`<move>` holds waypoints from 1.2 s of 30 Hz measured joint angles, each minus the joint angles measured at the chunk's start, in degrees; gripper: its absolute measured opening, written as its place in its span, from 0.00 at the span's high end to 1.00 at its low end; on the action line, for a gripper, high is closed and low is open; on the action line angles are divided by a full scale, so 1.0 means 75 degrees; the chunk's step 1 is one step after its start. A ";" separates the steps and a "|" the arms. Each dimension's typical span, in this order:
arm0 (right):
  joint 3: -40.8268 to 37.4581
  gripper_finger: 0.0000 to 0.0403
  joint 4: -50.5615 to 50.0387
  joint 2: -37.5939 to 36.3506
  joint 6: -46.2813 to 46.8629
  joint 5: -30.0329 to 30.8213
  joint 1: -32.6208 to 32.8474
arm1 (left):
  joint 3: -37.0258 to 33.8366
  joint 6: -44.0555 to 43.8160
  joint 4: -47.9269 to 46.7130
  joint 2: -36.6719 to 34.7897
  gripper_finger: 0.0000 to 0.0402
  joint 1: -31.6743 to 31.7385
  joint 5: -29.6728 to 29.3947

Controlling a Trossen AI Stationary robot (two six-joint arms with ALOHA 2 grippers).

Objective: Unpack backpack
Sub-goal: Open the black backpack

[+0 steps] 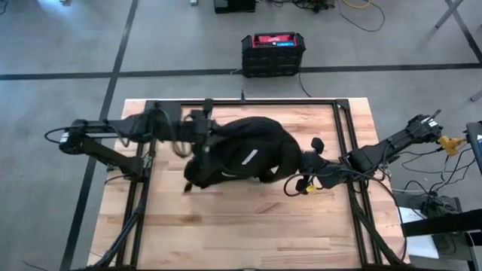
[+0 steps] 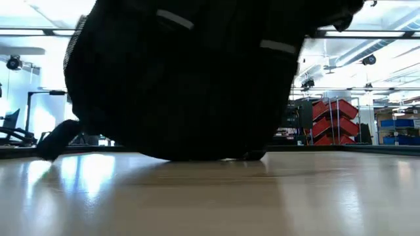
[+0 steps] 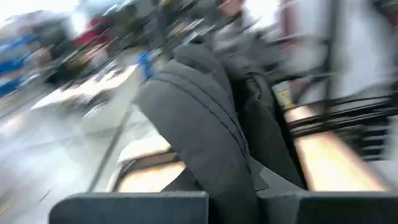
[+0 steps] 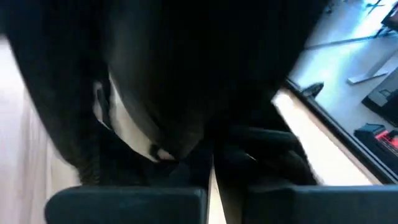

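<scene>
My high view looks straight down; low view sits level, near; all four share the backpack point(image 1: 245, 154).

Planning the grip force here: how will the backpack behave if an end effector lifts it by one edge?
Probably floppy: the backpack is held up between the two grippers, its underside at or just above the table. Its fabric folds in the left wrist view, so it would likely sag and drape. Weight cannot be judged.

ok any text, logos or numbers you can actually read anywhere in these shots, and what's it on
None can be read.
Backpack: a small pale mark on the fabric, too small to read in the high view.
Black box with a red top on the floor beyond the table: a pale strip on the red top, too small to read.
Red bins in the room behind, low view: no readable label.
Both wrist views are too blurred for any text.
</scene>
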 joint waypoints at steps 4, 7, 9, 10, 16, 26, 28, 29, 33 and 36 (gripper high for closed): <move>-0.0004 0.99 0.0353 0.0178 -0.0027 0.0301 -0.0206 | -0.0808 0.0705 0.0475 -0.0057 1.00 0.0135 0.0702; -0.0015 0.99 0.0553 0.0317 -0.0014 0.0482 -0.0416 | -0.1299 0.0905 0.0697 -0.0223 1.00 0.0156 0.0860; -0.0015 0.99 0.0677 0.0452 0.0069 0.0475 -0.0584 | -0.1688 0.0933 0.0875 -0.0299 1.00 0.0152 0.1047; -0.0015 0.99 0.0701 0.0559 0.0115 0.0437 -0.0648 | -0.1916 0.0931 0.1006 -0.0299 1.00 0.0133 0.1114; -0.0015 0.99 0.0788 0.1461 -0.0106 -0.0494 -0.0850 | -0.3720 0.0598 0.2260 -0.0113 0.99 0.0054 0.1259; 0.0674 0.92 -0.0094 0.2985 -0.0393 -0.1638 -0.0769 | -0.6195 -0.2330 0.4287 0.0509 0.87 -0.0328 0.1029; 0.1028 0.89 -0.0370 0.2973 -0.0388 -0.1641 -0.0740 | -0.6493 -0.2942 0.4252 0.0655 0.85 -0.0640 0.0537; 0.1175 0.87 -0.0495 0.2960 -0.0393 -0.1639 -0.0714 | -0.6611 -0.3222 0.4269 0.0741 0.84 -0.0831 0.0179; 0.1662 0.82 -0.0666 0.2927 -0.0733 -0.1601 -0.0581 | -0.6882 -0.4186 0.4367 0.1137 0.81 -0.1689 -0.0983; 0.1778 0.78 -0.0648 0.2940 -0.0778 -0.1604 -0.0556 | -0.6932 -0.4716 0.4301 0.1360 0.78 -0.2285 -0.1531</move>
